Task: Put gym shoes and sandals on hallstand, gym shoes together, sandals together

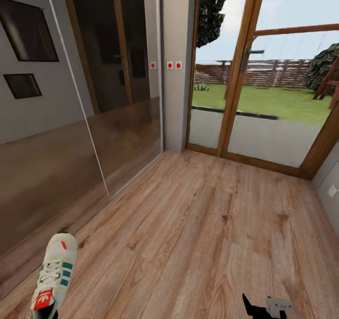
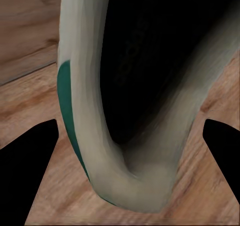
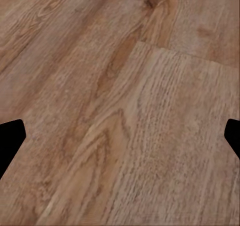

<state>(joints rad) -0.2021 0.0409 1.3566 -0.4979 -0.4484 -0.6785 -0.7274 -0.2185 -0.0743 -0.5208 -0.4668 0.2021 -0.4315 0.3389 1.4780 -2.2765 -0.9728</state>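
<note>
**One sneaker between my left fingers**

My left fingers straddle the heel of a white lace-up gym shoe with green stripes; whether they pinch it I cannot tell. It hangs over the light brown wood-plank floor. My right fingers are spread wide above that floor, grasping nothing.

Head looks ahead; wrists close above floor.

No legible text. The gym shoe carries a white trefoil logo on its red tongue.
</note>
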